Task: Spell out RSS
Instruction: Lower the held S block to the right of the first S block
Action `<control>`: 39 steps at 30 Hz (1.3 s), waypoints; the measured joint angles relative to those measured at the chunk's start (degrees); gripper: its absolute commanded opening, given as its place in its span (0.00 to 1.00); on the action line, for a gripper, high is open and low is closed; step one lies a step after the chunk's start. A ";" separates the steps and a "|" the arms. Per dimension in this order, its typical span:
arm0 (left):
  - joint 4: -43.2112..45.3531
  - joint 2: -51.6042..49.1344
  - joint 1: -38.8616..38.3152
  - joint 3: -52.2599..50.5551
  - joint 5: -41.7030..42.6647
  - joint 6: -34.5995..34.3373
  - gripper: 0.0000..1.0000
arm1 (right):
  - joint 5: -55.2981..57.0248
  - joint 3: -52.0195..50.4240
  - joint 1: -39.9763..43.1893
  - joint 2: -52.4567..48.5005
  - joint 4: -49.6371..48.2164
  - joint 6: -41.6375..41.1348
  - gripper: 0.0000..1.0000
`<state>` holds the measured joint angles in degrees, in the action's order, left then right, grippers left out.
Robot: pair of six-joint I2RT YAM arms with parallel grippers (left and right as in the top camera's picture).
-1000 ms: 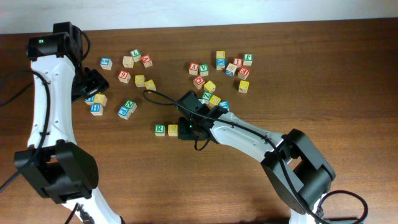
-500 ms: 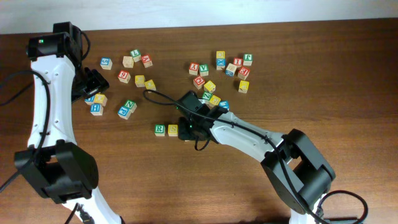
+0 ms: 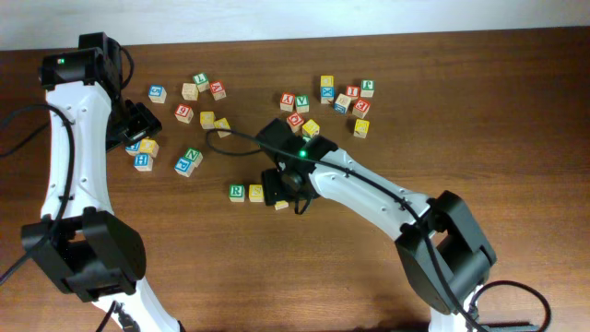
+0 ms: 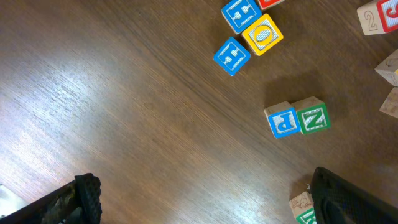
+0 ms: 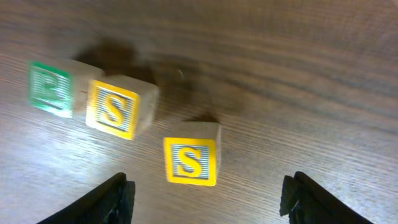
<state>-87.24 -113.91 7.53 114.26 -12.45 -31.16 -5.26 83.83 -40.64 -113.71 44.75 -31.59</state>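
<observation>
The green-and-white R cube (image 3: 237, 192) and a yellow S cube (image 3: 256, 193) stand side by side on the table. A second yellow S cube (image 3: 280, 205) lies just right of them, slightly lower and apart. In the right wrist view the R cube (image 5: 50, 87), first S cube (image 5: 113, 109) and second S cube (image 5: 189, 162) run in a descending row. My right gripper (image 5: 208, 199) is open and empty, hovering over the second S cube; in the overhead view the right gripper (image 3: 286, 183) is above the row. My left gripper (image 4: 211, 205) is open and empty at far left (image 3: 138, 127).
Loose cubes lie in clusters at the back left (image 3: 189, 90) and back centre (image 3: 327, 97). Under the left wrist are a blue H cube (image 4: 231, 56), a yellow O cube (image 4: 262, 34), a blue P cube (image 4: 282, 119) and a green N cube (image 4: 311, 116).
My right gripper has let go of the second S cube and drawn back and up from it, so the cube now shows on the table. The left arm has not moved.
</observation>
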 measured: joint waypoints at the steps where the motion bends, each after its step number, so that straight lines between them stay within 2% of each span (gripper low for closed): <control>1: 0.02 0.00 0.00 0.00 -0.02 0.00 0.99 | -0.02 -0.94 0.00 -0.44 -0.87 0.66 0.70; 11: 0.00 0.00 0.00 0.00 -0.02 0.00 0.99 | -1.38 -3.06 -0.02 -3.58 -4.17 6.62 0.59; 19: 0.00 0.00 0.00 0.00 -0.02 0.00 0.99 | -0.02 -3.06 -0.72 -4.35 -5.60 6.23 0.39; 23: 0.00 0.00 0.00 0.00 0.00 0.00 0.99 | 0.52 -2.95 -0.72 -4.55 -5.62 5.22 0.36; 26: 0.02 0.00 0.00 0.00 0.00 0.00 0.99 | 0.68 -2.16 -0.72 -4.94 -5.40 4.42 0.29; 31: 0.02 0.00 0.00 0.00 -0.02 0.00 0.99 | 0.68 -0.22 -0.72 -5.70 -4.83 2.40 0.24; 39: 0.00 0.00 0.00 0.00 0.00 0.00 0.99 | 0.90 0.07 -0.72 -5.73 -6.08 0.37 0.25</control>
<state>-87.24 -113.91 7.53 114.26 -12.45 -31.16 -4.36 83.90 -41.36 -119.44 38.68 -31.22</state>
